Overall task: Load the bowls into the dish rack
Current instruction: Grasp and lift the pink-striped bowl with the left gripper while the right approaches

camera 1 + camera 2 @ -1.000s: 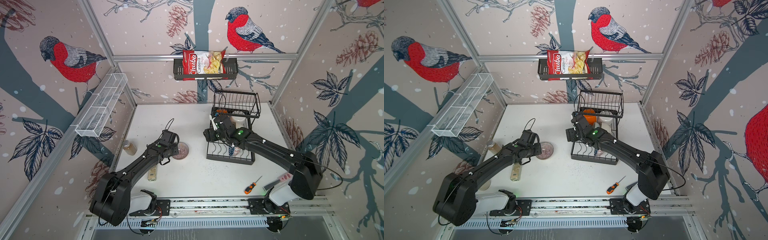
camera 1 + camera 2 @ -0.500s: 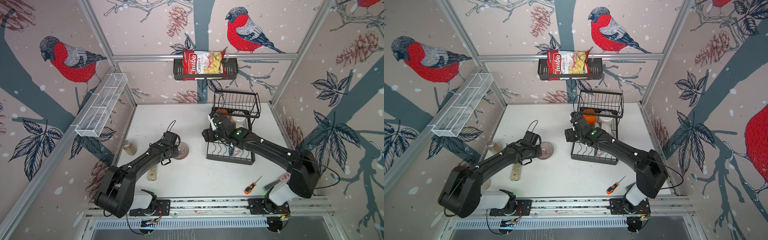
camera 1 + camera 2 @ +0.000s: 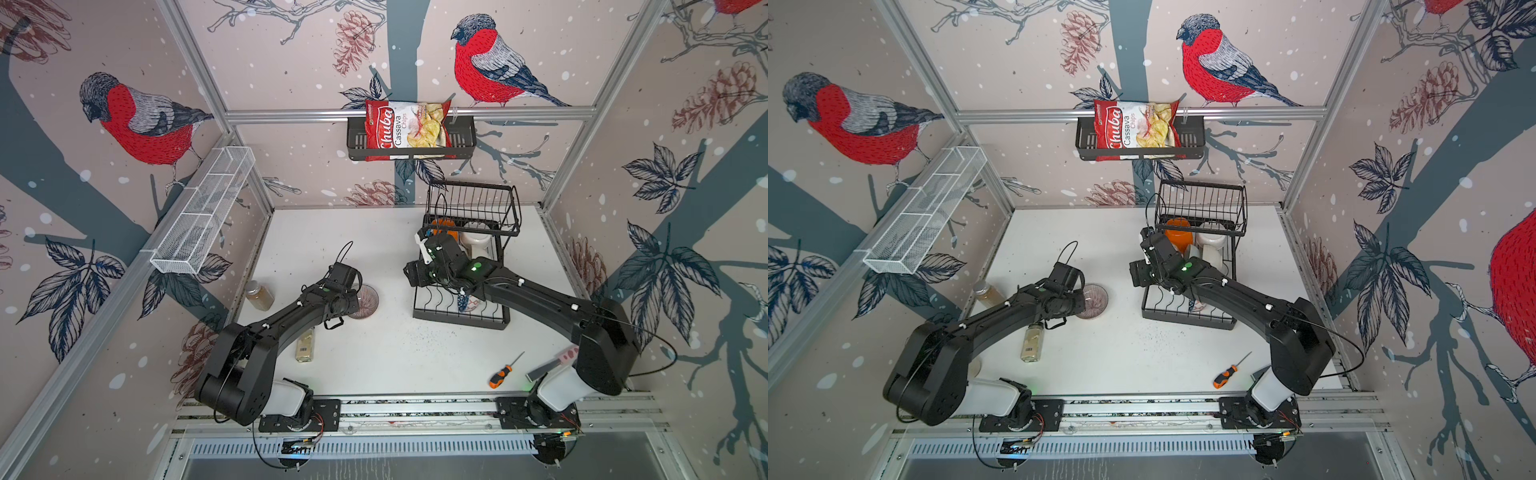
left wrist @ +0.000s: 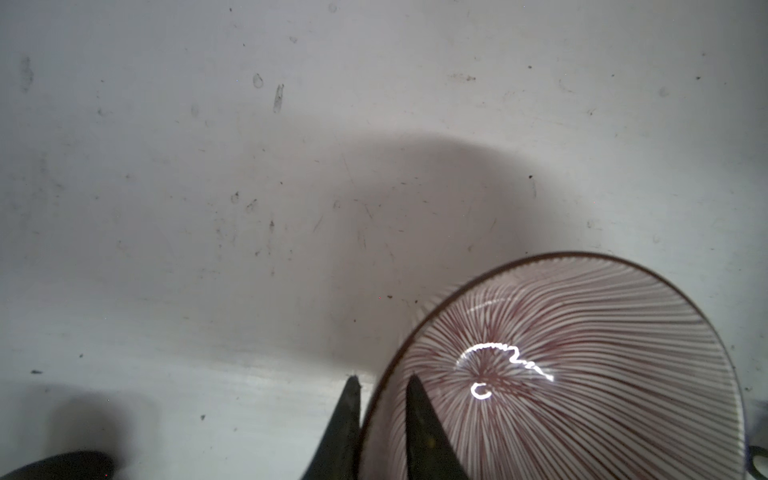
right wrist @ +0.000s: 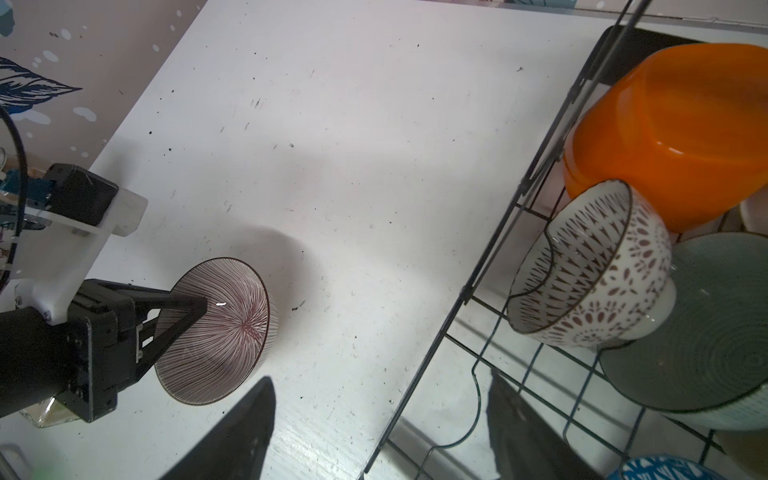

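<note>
left pincer (image 4: 382, 378) closing on striped bowl (image 4: 582, 374) rim

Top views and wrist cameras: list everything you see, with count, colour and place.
table: one, white, cell floor
dish rack: one, black wire, table's right rear
orange bowl: one, orange, in rack
dotted bowl: one, brown-and-white, in rack against orange bowl
green bowl: one, pale green, in rack
blue-patterned bowl: one, blue-white, rack's near end
white bowl: at least one, cream, rack's rear
striped bowl: one, maroon-and-white, left of rack
chip bag: one, red-white, in wall basket
wall basket: one, black, back wall
mesh tray: one, white, left wall
jar: one, brown contents, table's left edge
bottle: one, pale, lying, table's left front
screwdriver: one, orange-black, table's front
left hand: one, black, closing on striped bowl's rim
right hand: one, black, open beside rack
</note>
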Robot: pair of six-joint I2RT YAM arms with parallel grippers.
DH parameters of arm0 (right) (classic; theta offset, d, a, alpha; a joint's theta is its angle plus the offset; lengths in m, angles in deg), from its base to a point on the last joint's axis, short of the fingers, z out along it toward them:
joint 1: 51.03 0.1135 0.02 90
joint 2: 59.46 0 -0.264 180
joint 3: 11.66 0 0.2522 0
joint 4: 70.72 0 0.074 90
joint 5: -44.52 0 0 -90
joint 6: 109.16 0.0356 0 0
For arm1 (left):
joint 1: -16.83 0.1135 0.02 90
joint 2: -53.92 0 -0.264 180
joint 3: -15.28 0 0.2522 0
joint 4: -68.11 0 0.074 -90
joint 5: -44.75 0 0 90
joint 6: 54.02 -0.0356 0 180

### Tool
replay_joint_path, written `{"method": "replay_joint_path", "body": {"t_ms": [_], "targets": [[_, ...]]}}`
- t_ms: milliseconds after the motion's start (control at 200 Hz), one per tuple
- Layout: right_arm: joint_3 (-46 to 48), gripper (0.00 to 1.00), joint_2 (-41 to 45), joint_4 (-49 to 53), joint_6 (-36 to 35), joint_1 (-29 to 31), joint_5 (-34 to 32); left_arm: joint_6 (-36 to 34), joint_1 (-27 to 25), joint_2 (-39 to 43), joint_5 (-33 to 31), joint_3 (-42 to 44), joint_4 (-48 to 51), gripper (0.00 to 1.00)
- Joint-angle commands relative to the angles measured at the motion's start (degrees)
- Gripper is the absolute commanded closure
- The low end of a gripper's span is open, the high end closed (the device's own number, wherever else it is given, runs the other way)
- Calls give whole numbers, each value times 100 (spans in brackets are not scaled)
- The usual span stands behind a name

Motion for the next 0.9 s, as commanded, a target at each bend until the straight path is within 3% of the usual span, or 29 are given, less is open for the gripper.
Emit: {"method": "replay_joint_path", "body": {"t_ms": [0,280,896], "targets": [[0,20,-27,-174,-59,-3,110,9,13,-17,79,6,-141,86],[-11,20,-56,-165,-43,11,126,-14,8,-22,175,3,-213,100],[-288,23,-272,-90,28,263,505,-141,-132,611,733,-166,-607,100]]}}
